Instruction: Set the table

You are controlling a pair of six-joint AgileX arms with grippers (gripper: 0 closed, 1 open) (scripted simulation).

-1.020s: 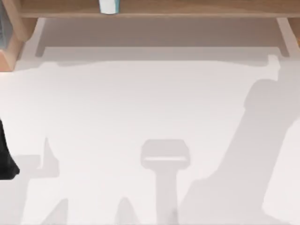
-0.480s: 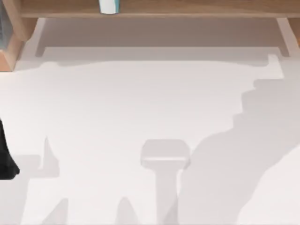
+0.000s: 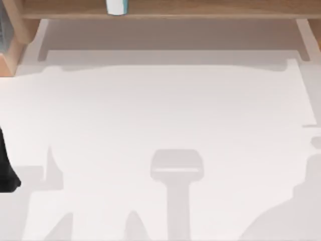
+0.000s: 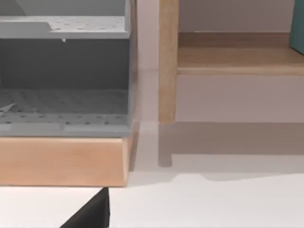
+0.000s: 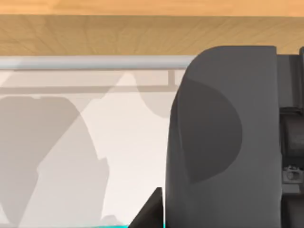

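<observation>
Top view: white table (image 3: 160, 115), long axis left to right

left arm (image 3: 6, 168) at left edge

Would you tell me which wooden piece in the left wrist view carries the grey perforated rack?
The low, broad wooden base directly under the grey rack; the slim upright post and the shelf board beside it hold none of it.
</observation>
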